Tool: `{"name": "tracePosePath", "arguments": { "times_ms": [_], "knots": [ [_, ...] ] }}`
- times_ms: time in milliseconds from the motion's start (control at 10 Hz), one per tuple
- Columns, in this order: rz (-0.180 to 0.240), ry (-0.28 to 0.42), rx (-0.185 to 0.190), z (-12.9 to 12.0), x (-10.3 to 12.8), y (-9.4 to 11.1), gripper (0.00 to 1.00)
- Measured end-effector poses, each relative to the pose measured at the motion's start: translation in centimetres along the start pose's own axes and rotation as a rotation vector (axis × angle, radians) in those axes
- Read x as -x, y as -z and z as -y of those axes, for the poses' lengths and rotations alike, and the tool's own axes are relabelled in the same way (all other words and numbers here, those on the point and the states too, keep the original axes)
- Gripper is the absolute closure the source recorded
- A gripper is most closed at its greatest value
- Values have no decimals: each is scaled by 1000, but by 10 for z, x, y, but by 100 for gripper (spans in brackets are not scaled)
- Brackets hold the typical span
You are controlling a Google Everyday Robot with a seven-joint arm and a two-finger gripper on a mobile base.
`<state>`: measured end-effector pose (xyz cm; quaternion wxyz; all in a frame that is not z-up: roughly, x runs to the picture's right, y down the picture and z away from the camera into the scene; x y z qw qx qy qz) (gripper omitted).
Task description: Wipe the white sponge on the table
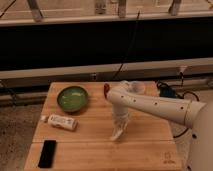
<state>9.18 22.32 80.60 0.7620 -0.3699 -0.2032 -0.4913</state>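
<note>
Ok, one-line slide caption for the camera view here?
Gripper pointing down at the middle of the table, over the white sponge, with green bowl, white tube and black phone nearby.

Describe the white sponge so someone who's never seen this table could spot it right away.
Start at the wooden table and follow the robot's white arm down to the gripper near the table's middle. The white sponge is the small pale pad at the gripper's tip, touching the wood. Unlike the white tube left of it, it has no printed label.
</note>
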Motion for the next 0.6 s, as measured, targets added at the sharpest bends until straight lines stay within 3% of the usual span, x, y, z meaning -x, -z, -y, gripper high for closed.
{"name": "tracePosePath", "arguments": {
  "times_ms": [600],
  "knots": [
    [-11, 19, 12, 13, 4, 3, 100]
  ]
}}
